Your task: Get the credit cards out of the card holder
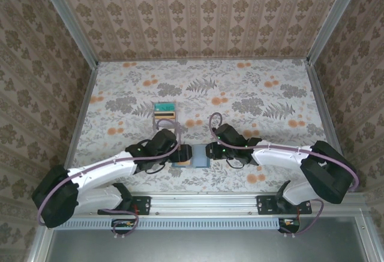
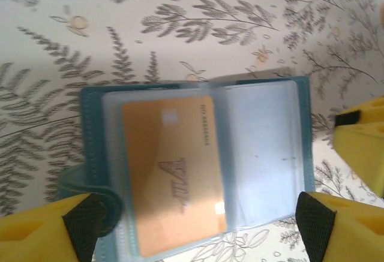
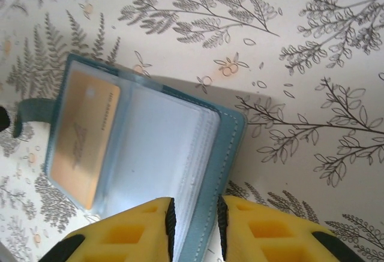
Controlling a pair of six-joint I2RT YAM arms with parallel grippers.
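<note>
Card holder (image 1: 191,154): lay open on the floral table (image 1: 258,94), dark teal cover down and pale blue-grey sleeves up, between the two grippers
Orange-yellow card (image 2: 174,175): sat face up inside the card holder's left-hand clear sleeve, seen through the plastic
Strap (image 3: 33,111): a teal tab stuck out from the card holder's left edge
Left gripper (image 2: 198,232): hung over the card holder's near edge with its yellow fingers spread wide, over the left part of the open case; whether either pad touched it could not be told
Right gripper (image 3: 195,229): fingers nearly together, not yet closed on the edge of the card holder's right-hand flap, cover and sleeves showing in the narrow gap
Tray (image 1: 164,118): small and pale, beyond the card holder and a little to its left, well apart from it
Tray contents: a teal-green card (image 1: 163,107) and a second orange card (image 1: 165,115)
</note>
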